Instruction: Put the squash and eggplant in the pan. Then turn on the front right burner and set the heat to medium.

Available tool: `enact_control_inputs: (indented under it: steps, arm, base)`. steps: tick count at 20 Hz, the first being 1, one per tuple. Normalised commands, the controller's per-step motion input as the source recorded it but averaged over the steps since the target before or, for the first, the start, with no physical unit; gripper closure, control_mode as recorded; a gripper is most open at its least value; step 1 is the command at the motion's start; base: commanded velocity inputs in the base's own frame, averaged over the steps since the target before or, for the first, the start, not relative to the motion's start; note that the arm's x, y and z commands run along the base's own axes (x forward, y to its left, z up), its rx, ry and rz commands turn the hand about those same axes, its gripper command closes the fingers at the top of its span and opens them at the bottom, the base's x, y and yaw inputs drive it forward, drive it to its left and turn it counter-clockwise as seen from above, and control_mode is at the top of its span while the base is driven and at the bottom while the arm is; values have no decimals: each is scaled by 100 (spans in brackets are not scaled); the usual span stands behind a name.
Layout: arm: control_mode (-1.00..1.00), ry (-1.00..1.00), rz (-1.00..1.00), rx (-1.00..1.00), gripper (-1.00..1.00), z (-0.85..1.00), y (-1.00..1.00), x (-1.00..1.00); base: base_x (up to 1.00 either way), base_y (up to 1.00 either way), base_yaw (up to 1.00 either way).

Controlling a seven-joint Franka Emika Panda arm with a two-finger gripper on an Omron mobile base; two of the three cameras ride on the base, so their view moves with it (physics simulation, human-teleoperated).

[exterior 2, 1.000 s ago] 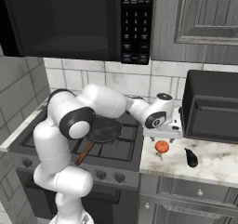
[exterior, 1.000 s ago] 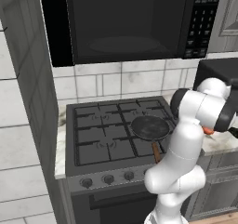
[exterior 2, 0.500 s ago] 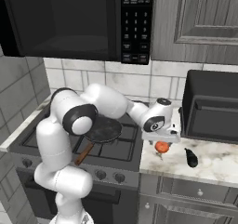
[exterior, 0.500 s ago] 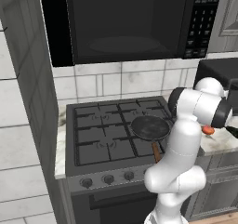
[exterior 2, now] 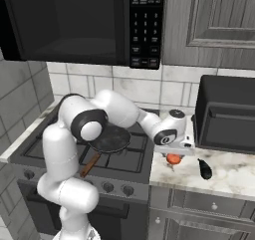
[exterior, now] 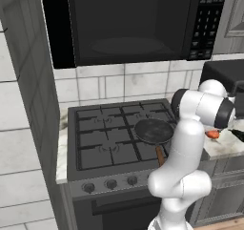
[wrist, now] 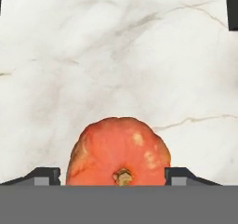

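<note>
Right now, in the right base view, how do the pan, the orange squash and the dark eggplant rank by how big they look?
Largest to smallest:
1. The pan, partly behind the arm.
2. The eggplant.
3. The squash, partly covered by the end effector.
The last two look close, so their order is unsure.

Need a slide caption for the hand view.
Round orange squash on white marble counter, sitting between the gripper's two dark fingers.

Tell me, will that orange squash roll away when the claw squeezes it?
Possibly. The squash looks round and smooth, so it could slip or roll on the flat marble counter. It seems firm, likely not squashing. The gripper straddles it evenly, which should help.
</note>
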Motion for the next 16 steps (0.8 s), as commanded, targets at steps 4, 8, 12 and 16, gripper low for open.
enact_control_inputs:
  steps: [4, 8, 12, 16]
  arm:
    - [-100, 0, 0, 0, -100, -36, -1, -2]
    - [-100, -1, 0, 0, -100, -35, -5, -9]
    - [-100, 0, 0, 0, -100, -20, 0, -5]
    - [-100, 0, 0, 0, 100, 0, 0, 0]
  base:
    - [0, 0, 0]
    - [0, 0, 0]
    - [0, 0, 0]
    - [0, 0, 0]
